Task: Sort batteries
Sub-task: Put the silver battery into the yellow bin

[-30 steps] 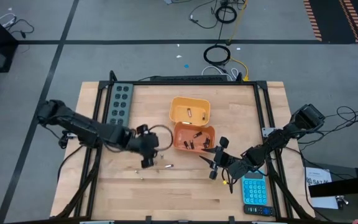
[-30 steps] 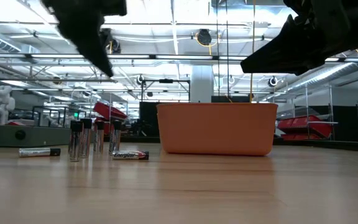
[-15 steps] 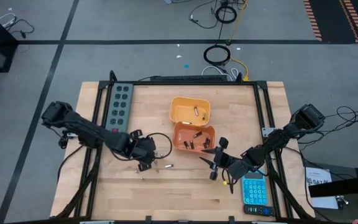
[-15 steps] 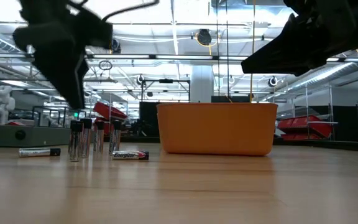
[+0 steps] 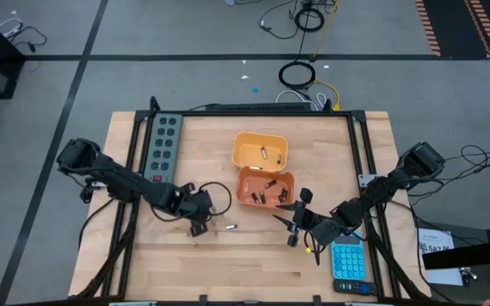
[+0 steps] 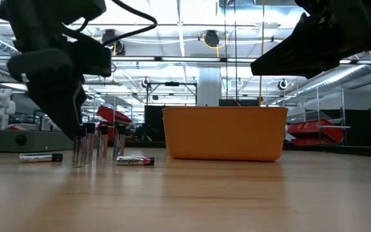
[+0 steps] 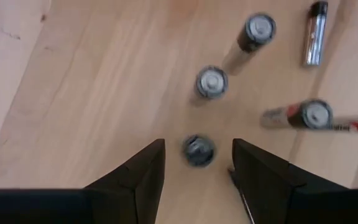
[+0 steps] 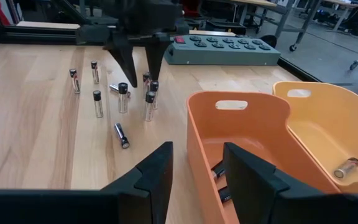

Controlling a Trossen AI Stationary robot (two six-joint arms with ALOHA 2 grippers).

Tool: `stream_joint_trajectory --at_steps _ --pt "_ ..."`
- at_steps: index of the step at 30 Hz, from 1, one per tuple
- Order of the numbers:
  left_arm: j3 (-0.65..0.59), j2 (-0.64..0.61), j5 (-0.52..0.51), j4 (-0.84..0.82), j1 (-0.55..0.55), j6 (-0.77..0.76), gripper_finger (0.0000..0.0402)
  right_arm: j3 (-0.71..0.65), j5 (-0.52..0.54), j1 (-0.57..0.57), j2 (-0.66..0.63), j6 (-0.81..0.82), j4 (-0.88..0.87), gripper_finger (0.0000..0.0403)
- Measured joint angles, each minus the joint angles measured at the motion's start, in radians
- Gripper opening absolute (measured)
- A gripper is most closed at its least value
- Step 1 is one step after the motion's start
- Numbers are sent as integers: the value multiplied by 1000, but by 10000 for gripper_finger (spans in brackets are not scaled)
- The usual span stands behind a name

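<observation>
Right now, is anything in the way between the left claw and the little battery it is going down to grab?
Nothing visible is. The left gripper hangs open right over one upright battery, which shows in the gap between its fingers. The other standing batteries are close by, beyond it, not in between.

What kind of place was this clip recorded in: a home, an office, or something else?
Probably a robotics lab or workshop hall: a wooden table in a metal frame, a bare grey floor with loose cables, and high ceiling lights behind.
</observation>
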Motion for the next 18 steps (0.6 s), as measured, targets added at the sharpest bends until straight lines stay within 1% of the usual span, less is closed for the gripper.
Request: stream_joint_trajectory --at_steps 5,8,9,11,14,15,18 --pt "-46 0 -2 77 26 -1 196 0 0 0 0 1 0 132" --pt "-59 0 -43 85 35 -1 184 0 0 0 0 3 0 132" --pt "-63 0 -57 84 36 0 173 0 0 0 0 4 0 132" --pt "-72 0 -60 84 43 1 138 0 0 0 0 4 0 132" --pt "-85 -1 -53 83 52 9 58 0 0 0 0 2 0 132" --pt "-87 -1 -49 85 54 14 51 0 1 -1 0 2 0 132" --pt "-87 -2 -49 86 65 38 52 0 1 -3 0 -1 0 132"
